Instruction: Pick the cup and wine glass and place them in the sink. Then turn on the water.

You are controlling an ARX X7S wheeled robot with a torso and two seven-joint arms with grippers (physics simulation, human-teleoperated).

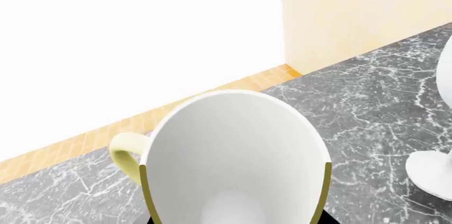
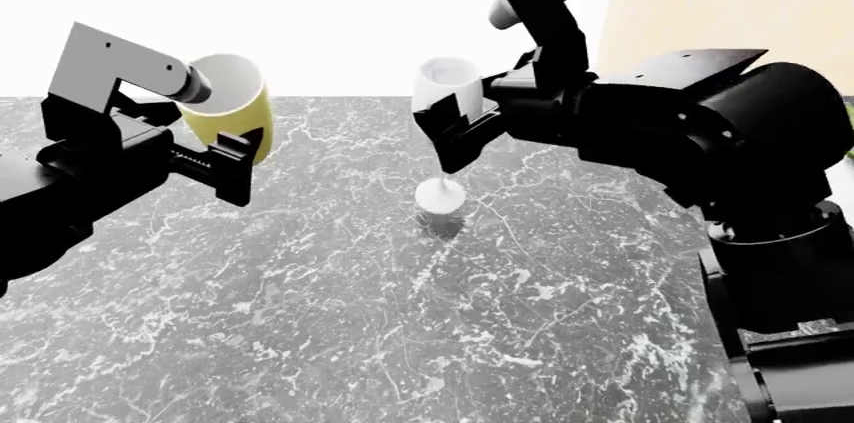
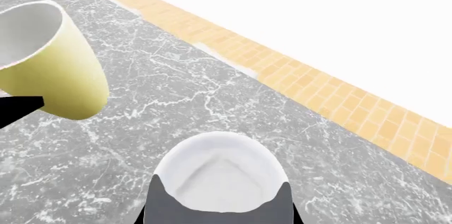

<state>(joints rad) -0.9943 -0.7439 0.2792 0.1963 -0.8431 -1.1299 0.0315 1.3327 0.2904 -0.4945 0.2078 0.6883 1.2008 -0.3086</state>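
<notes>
The left gripper [image 2: 238,165] covers part of the cup [image 2: 235,103], whose base runs off the left wrist view's edge. The wine glass [image 2: 442,93] bowl is partly hidden behind the right gripper [image 2: 451,128]; its stem cannot be made out.

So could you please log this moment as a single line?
left gripper: shut on cup, lifted | right gripper: shut on wine glass, lifted | sink: out of view
</notes>
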